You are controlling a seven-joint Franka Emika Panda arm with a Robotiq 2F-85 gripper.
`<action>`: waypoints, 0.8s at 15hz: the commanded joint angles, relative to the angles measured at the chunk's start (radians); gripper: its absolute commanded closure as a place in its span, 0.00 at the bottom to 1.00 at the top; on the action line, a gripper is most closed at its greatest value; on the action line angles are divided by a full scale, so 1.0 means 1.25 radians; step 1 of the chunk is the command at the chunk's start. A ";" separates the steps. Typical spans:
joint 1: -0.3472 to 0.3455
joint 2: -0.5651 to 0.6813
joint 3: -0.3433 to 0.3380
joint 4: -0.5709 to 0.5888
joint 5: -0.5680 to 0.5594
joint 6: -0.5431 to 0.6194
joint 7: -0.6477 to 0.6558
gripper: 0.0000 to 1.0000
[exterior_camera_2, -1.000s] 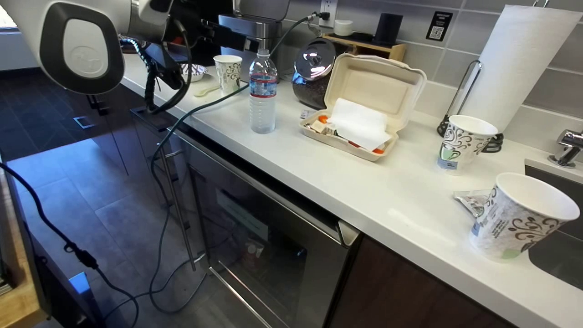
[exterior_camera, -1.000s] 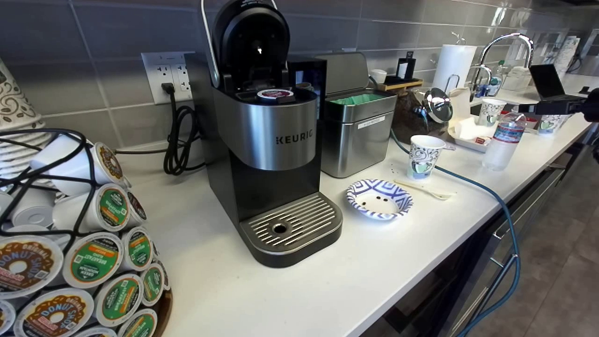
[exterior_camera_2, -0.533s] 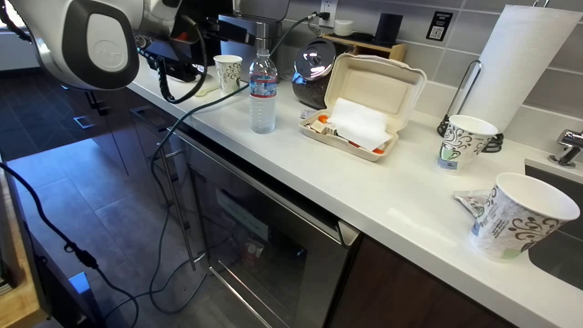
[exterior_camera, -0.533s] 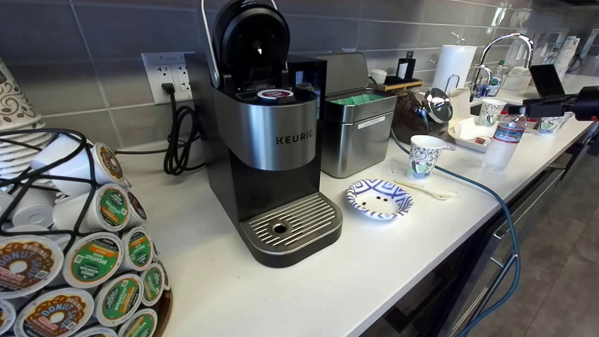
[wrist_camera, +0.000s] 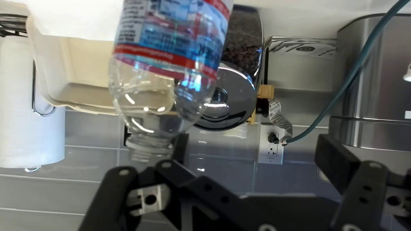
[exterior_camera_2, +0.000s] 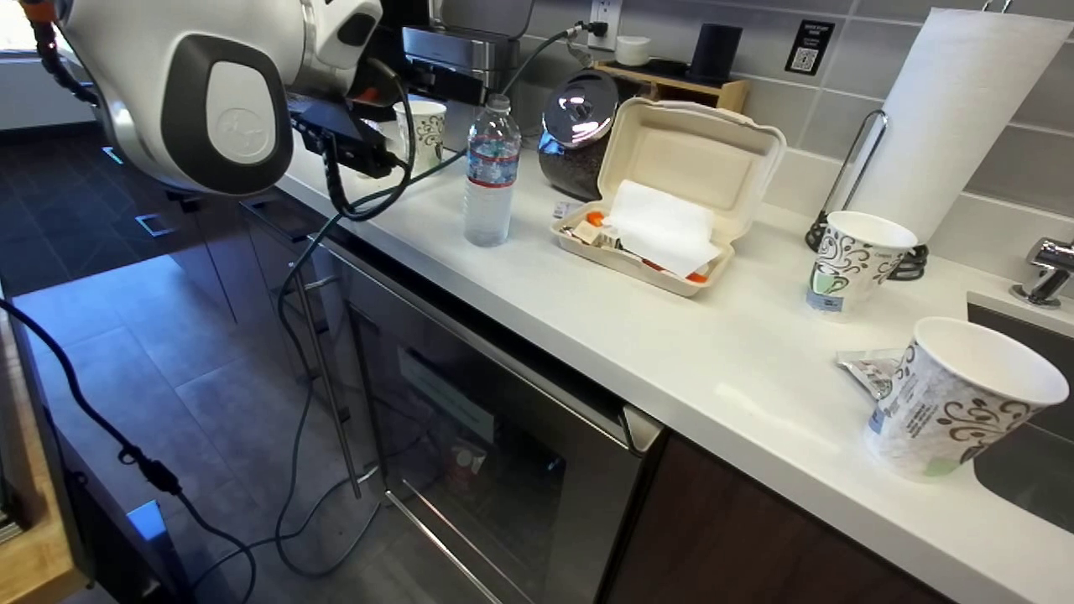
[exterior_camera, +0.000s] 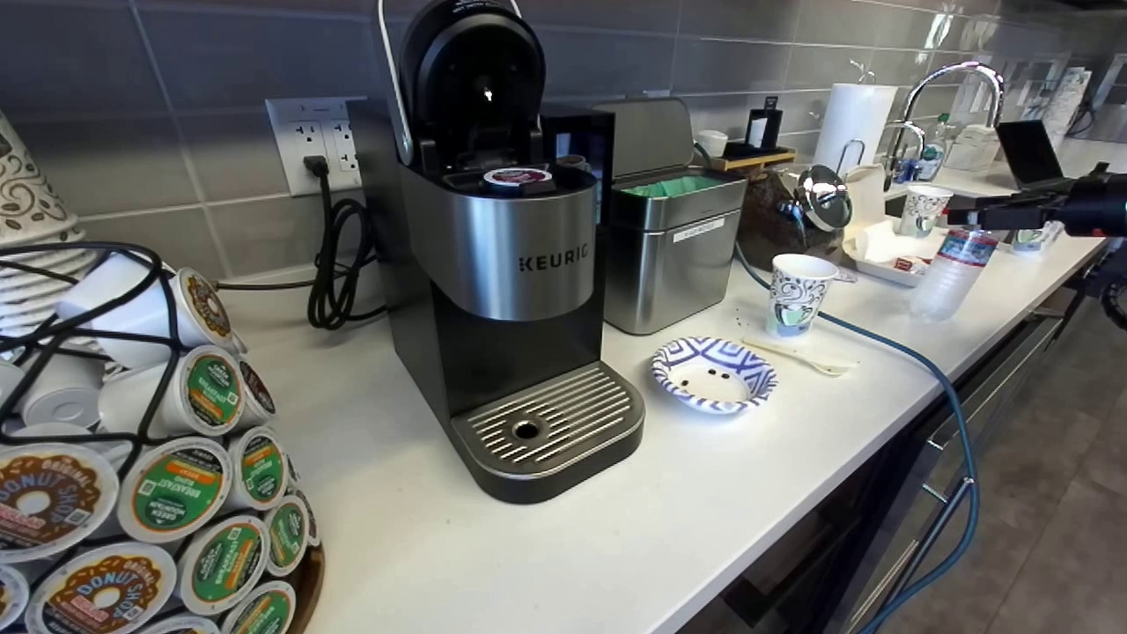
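My gripper is open, its black fingers wide apart with nothing between them in the wrist view. A clear plastic bottle with a blue and red label is nearest. Its uncapped neck lies just outside one finger, apparently against it. The bottle also shows in both exterior views, standing on the counter and tilted. The gripper is at the height of the bottle's neck in both exterior views. A patterned paper cup stands behind the bottle, partly hidden by the arm.
A takeout box lies open beside a bean jar. Paper cups and a paper towel roll stand further along. A teal cable crosses the counter. A coffee machine, metal bin and patterned bowl stand nearby.
The arm and gripper have moved toward the bottle and slightly down. The bottle stood upright and now leans, its top shifted to the right in both exterior views. The gripper stays empty.
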 commanded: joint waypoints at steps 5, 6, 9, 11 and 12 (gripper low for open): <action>-0.121 -0.027 0.172 0.025 -0.135 0.009 0.016 0.00; -0.144 -0.030 0.202 0.029 -0.141 0.009 0.020 0.00; -0.200 -0.044 0.263 0.030 -0.104 0.009 0.007 0.00; -0.215 -0.050 0.260 0.018 -0.057 0.009 -0.021 0.00; -0.222 -0.048 0.253 0.015 -0.046 0.009 -0.024 0.00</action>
